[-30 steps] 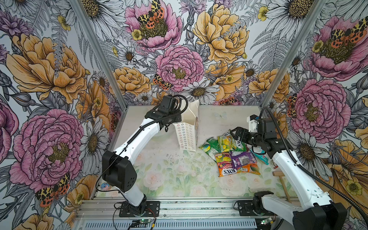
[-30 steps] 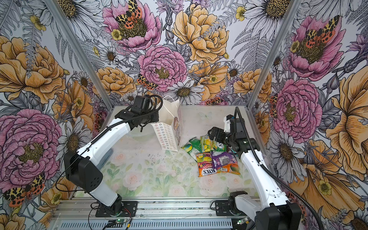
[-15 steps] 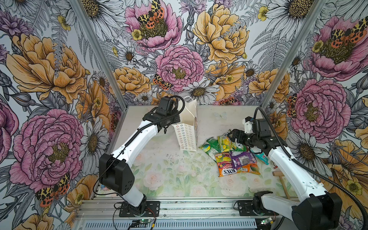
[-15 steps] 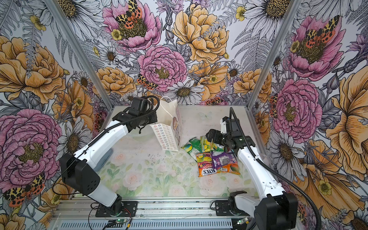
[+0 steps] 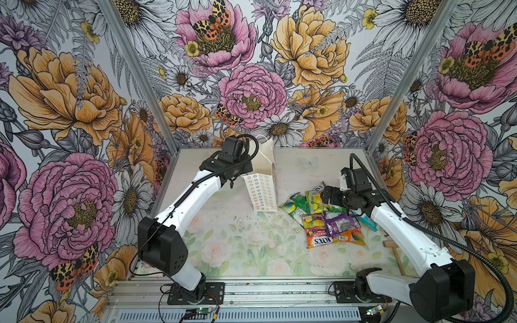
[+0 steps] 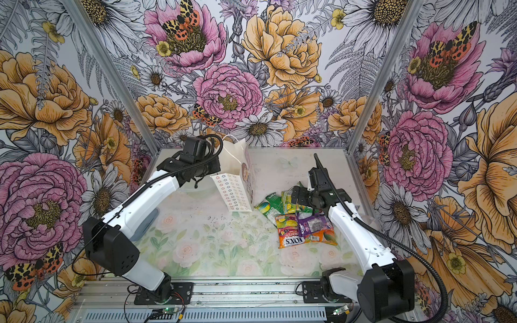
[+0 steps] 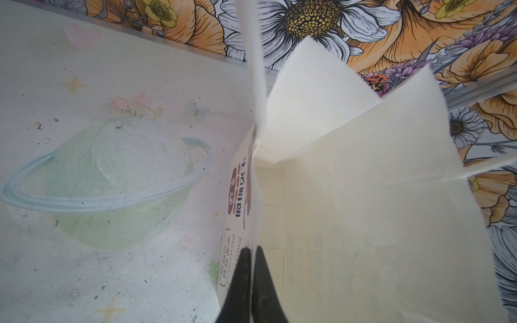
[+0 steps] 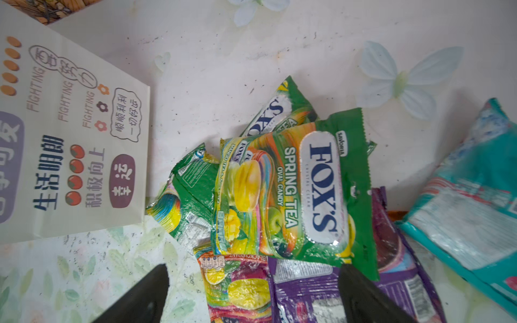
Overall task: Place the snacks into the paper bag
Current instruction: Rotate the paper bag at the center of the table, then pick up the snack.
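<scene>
Left gripper (image 7: 251, 251) is pinching shut on the rim of the tall white flower-printed paper bag (image 5: 261, 193), apparently propping its mouth open. Right gripper (image 8: 253, 270) is hovering, jaws wide and empty, over glossy plastic candy packets (image 5: 321, 215) heaped just beside the bag. Topmost green packet (image 8: 293, 193): likely light, crinkly, slippery; its crimped end seam suits gripping.

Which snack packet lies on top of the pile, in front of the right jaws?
The green Spring Tea packet: its whole front shows, overlapping the purple packet, the orange-red packet and other green ones.
</scene>
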Action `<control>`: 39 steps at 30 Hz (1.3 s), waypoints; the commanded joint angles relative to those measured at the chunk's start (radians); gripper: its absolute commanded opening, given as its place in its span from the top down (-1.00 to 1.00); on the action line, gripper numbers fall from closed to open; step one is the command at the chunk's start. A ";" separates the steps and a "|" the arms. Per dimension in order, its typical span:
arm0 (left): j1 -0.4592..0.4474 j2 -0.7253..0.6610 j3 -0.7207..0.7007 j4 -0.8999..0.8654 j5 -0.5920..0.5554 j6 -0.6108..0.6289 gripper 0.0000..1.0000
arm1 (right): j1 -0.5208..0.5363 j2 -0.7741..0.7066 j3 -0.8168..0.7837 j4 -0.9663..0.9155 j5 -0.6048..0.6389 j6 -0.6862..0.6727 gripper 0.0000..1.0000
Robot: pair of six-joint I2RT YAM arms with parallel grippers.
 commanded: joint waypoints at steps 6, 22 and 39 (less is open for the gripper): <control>-0.014 -0.030 -0.018 0.010 0.007 -0.027 1.00 | 0.001 0.034 0.045 -0.081 0.172 0.007 -1.00; -0.013 -0.023 -0.014 0.009 0.025 -0.019 1.00 | 0.001 0.198 0.076 -0.078 0.200 0.027 -1.00; -0.019 -0.030 -0.021 0.009 0.029 -0.015 1.00 | -0.053 0.310 0.103 -0.021 0.108 -0.071 -1.00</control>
